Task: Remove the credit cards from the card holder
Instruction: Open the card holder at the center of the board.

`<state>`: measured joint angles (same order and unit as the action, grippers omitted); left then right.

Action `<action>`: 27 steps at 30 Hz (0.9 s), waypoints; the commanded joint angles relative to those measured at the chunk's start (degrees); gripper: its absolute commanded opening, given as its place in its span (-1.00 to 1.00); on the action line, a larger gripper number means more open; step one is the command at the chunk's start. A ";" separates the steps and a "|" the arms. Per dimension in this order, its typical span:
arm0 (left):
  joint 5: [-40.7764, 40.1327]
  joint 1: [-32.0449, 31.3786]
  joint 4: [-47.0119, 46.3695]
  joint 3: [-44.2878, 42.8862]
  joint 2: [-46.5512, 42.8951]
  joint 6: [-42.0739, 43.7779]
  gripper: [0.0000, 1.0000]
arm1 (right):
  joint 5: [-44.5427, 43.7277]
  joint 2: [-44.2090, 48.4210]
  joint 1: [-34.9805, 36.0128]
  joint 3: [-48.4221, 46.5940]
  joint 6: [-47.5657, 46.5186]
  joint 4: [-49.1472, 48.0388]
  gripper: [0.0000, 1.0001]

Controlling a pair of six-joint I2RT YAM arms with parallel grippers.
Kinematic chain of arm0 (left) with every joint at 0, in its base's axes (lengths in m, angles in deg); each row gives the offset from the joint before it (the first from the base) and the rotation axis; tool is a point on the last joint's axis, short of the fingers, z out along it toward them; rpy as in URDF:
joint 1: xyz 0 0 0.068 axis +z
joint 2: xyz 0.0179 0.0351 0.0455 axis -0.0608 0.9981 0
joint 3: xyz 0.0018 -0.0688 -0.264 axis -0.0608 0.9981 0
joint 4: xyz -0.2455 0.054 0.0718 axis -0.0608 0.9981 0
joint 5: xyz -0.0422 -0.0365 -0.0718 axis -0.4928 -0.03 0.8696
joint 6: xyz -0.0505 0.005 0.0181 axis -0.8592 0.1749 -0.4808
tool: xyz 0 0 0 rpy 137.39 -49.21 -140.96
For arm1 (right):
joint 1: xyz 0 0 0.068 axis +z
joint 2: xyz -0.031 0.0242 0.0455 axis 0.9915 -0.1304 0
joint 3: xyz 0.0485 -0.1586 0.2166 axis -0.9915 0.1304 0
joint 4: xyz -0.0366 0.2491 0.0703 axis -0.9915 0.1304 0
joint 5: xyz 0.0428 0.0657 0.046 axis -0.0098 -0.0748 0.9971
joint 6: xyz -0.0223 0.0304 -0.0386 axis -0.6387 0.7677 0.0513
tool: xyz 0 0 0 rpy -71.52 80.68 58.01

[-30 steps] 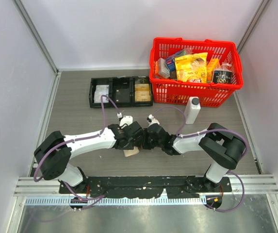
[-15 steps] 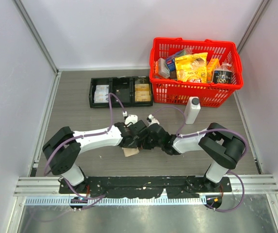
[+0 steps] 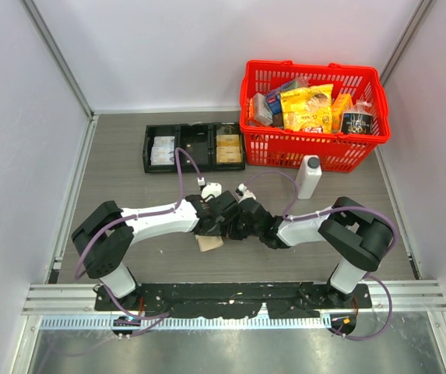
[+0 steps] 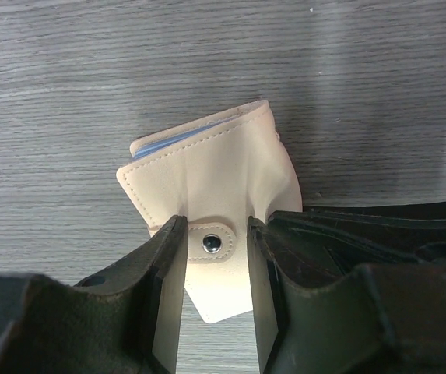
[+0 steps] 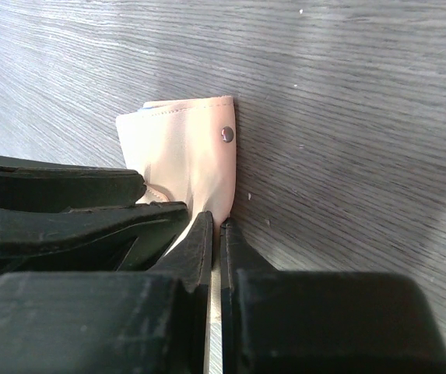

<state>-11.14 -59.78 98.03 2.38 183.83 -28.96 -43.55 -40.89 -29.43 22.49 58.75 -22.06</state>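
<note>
Opening the card holder (image 4: 207, 167) is the step we judge to be in hand, with no cards out yet. At left, the left gripper (image 4: 215, 224) stands over the holder, its fingers (image 4: 164, 269) parted to either side of the snap tab (image 4: 213, 244) and close against its edges; whether they already pinch it we cannot tell. At centre, the holder sits folded on the table (image 3: 114, 187) between the two arms, a blue sliver showing at its open edge, lining or card we cannot say. At right, the right gripper (image 5: 216, 226) is clenched on the holder's thin near edge. Next, we judge, one gripper must pin the holder while the other peels a flap back to expose the cards.
</note>
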 commanded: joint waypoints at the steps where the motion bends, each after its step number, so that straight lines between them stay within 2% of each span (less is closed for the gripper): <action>1: -1.59 -1.36 4.21 0.80 1.81 -1.25 -0.23 | -2.91 -1.44 0.88 1.23 -3.25 9.55 -0.98; 14: -0.36 -1.45 6.15 2.73 0.93 -0.55 -0.27 | -3.44 0.05 0.80 1.76 -3.33 10.08 -0.98; 15: -0.19 -1.45 5.80 3.08 0.49 -0.64 -0.27 | -5.70 0.31 0.80 1.85 -3.33 10.34 -0.98; 21: 0.08 -1.45 4.74 4.23 -1.27 -0.20 -0.28 | -6.78 1.81 0.80 1.85 -3.16 12.10 -0.98; 27: 1.75 -1.45 4.48 4.14 -1.62 1.03 -0.54 | -7.83 2.78 0.80 0.62 -2.72 15.43 -0.98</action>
<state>-10.31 -60.37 97.29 4.26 181.93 -29.05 -45.89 -38.82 -28.77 22.75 58.75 -18.93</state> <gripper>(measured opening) 0.270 0.057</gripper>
